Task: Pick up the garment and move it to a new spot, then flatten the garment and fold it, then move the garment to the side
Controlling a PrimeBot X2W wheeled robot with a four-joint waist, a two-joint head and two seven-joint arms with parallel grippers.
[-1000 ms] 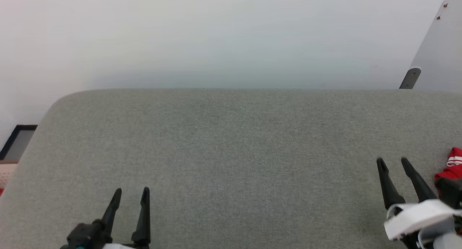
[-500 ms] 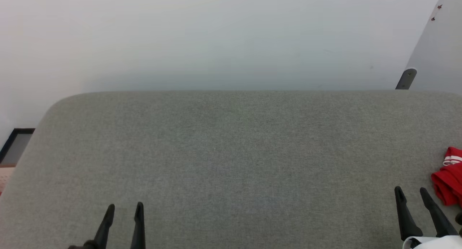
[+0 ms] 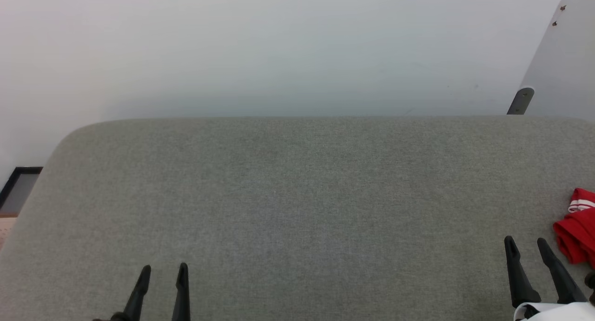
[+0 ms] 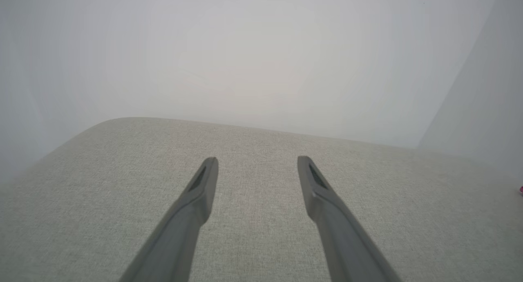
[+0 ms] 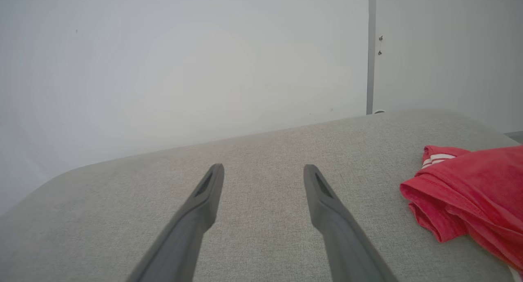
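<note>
Far to the robot's right, a crumpled bright red T-shirt [image 3: 576, 228] with striped trim lies on the grey woven-fabric cushion [image 3: 297, 195]. The right gripper [image 3: 525, 240] hovers just beside it and the left gripper [image 3: 164, 266] well apart, both with jaws spread and empty.

One garment [image 3: 576, 228] lies at the right of one grey padded surface [image 3: 297, 195]. Two grippers show at the near edge: the left gripper [image 3: 163, 270] and the right gripper [image 3: 525, 243], each with two dark fingers [image 3: 517, 274], four in all. At the far right, one pale panel [image 3: 567, 56] carries two small screws [image 3: 563, 8], with one grey bracket [image 3: 521, 100] below them. One dark frame [image 3: 18, 186] shows at the left.
</note>
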